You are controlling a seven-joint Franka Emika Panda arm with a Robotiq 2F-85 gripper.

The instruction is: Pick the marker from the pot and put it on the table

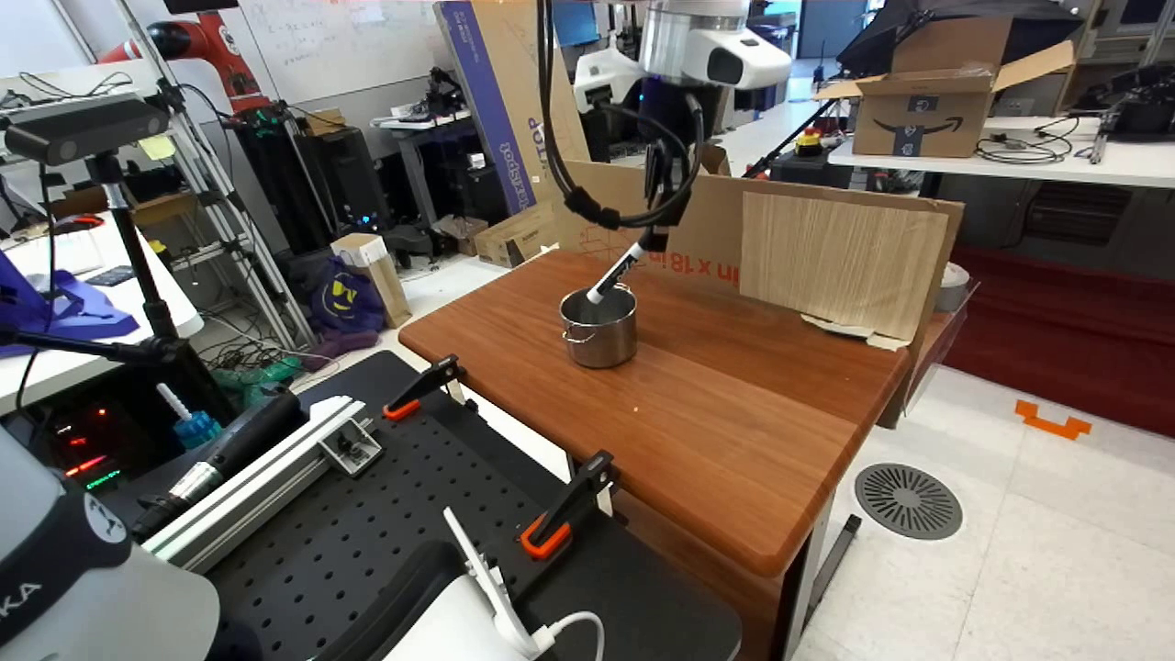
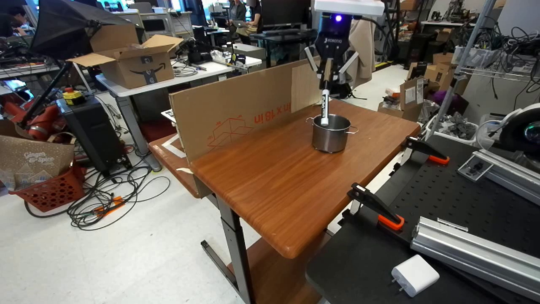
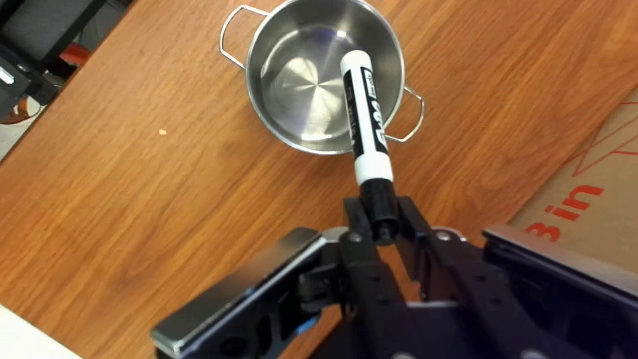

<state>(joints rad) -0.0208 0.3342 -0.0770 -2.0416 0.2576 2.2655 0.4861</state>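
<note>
Presently two black jaws clamp one white-and-black cylindrical marker [image 3: 365, 117], its lower end at the mouth of one two-handled, round silver metal pot [image 2: 329, 140] on one reddish-brown wooden worktop [image 2: 274, 177].

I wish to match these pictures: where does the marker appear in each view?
In an exterior view: the marker, slightly right of centre, upper half, slanting.
In an exterior view: the marker, right of centre, upper half, nearly upright.
Wrist view: the marker, right of centre, mostly upper half, held by the claw.
Shared landmark: the metal pot, its opening seen behind the marker's white end.
</note>
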